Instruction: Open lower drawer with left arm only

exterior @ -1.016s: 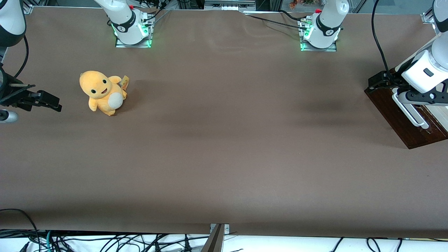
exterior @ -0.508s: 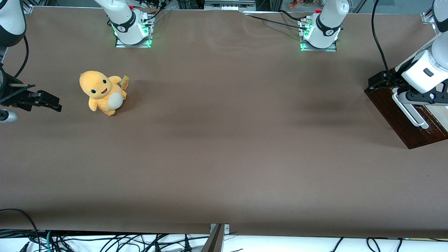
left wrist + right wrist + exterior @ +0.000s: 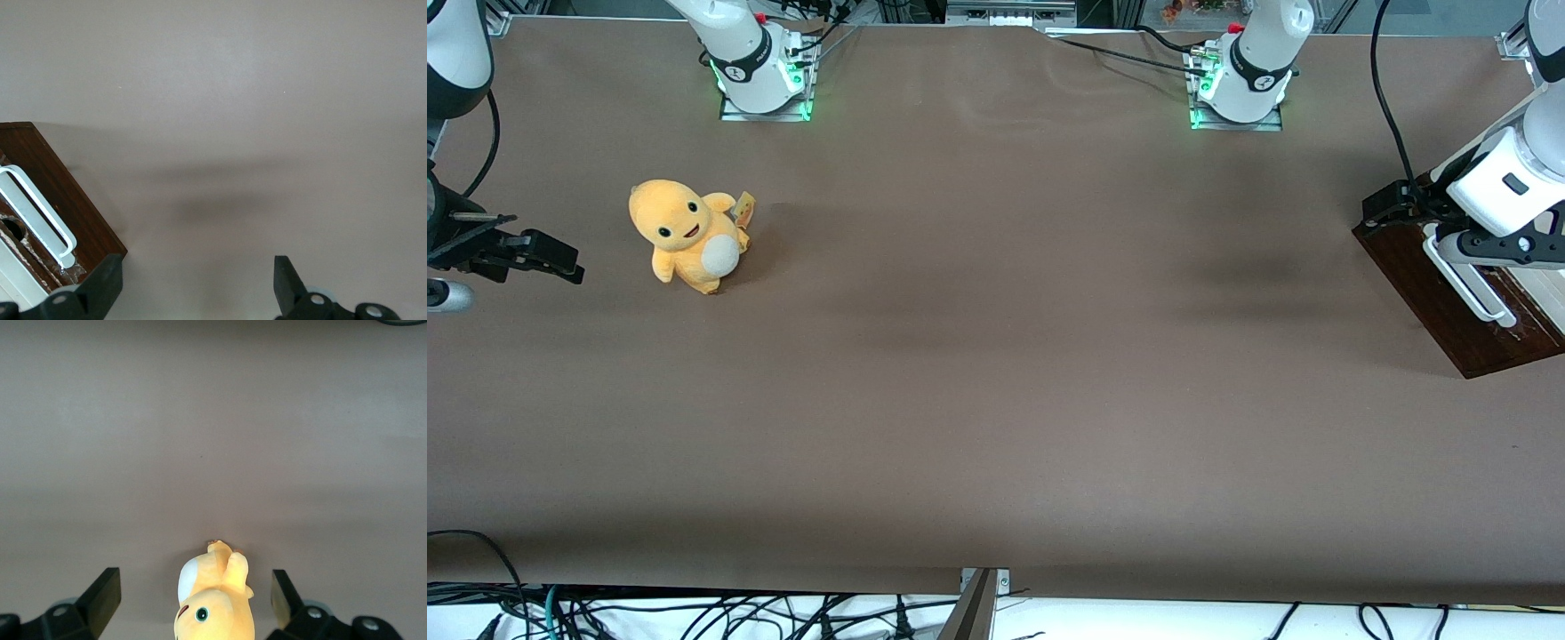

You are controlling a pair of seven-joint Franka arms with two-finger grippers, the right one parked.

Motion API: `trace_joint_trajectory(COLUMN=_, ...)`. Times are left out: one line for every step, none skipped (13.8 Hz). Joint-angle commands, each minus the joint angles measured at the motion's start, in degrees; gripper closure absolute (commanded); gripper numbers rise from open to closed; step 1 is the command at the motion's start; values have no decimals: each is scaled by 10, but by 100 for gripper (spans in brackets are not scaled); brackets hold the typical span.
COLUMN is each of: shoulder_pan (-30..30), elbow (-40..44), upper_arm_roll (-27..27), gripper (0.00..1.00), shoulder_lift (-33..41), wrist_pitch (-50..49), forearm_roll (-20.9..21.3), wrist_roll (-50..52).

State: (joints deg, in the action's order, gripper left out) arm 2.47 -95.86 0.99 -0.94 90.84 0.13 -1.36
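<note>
The lower drawer [image 3: 1449, 293] sits at the working arm's end of the bench [image 3: 996, 356], its dark brown front showing with the white loop handle [image 3: 1465, 280] across it. The left arm's gripper [image 3: 197, 283] hangs high above the bench, fingers [image 3: 107, 283] spread wide, grasping nothing. A yellow plush toy [image 3: 687, 236] stands toward the parked arm's end.

Wide brown table [image 3: 996, 356], evenly lit, soft shadows, tangled black cables [image 3: 694, 613] along its near edge
</note>
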Motion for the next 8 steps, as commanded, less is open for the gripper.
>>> trace_joint_trajectory(shoulder_pan=0, elbow=-3, upper_arm_roll=-2, gripper=0, shoulder_lift=5, wrist_pitch=-6, forearm_roll=0, wrist_roll=6)
trace_joint_trajectory(shoulder_pan=0, elbow=-3, upper_arm_roll=-2, gripper=0, shoulder_lift=5, wrist_pitch=-6, forearm_roll=0, wrist_roll=6)
trace_joint_trajectory(shoulder_pan=0, elbow=-3, upper_arm_roll=-2, gripper=0, shoulder_lift=5, wrist_pitch=-7, forearm_roll=0, wrist_roll=6)
trace_joint_trajectory(shoulder_pan=0, elbow=-3, upper_arm_roll=-2, gripper=0, shoulder_lift=5, wrist_pitch=-7, forearm_roll=0, wrist_roll=6)
trace_joint_trajectory(shoulder_pan=0, elbow=-3, upper_arm_roll=-2, gripper=0, shoulder_lift=4, wrist_pitch=-7, forearm_roll=-1, wrist_roll=6)
trace_joint_trajectory(shoulder_pan=0, elbow=-4, upper_arm_roll=-2, gripper=0, shoulder_lift=3, wrist_pitch=-7, forearm_roll=0, wrist_roll=6)
trace_joint_trajectory(shoulder_pan=0, elbow=-3, upper_arm_roll=-2, gripper=0, shoulder_lift=1, wrist_pitch=-9, forearm_roll=0, wrist_roll=6)
trace_joint_trajectory(shoulder_pan=0, elbow=-3, upper_arm_roll=-2, gripper=0, shoulder_lift=-6, wrist_pitch=-19, forearm_roll=0, wrist_roll=7)
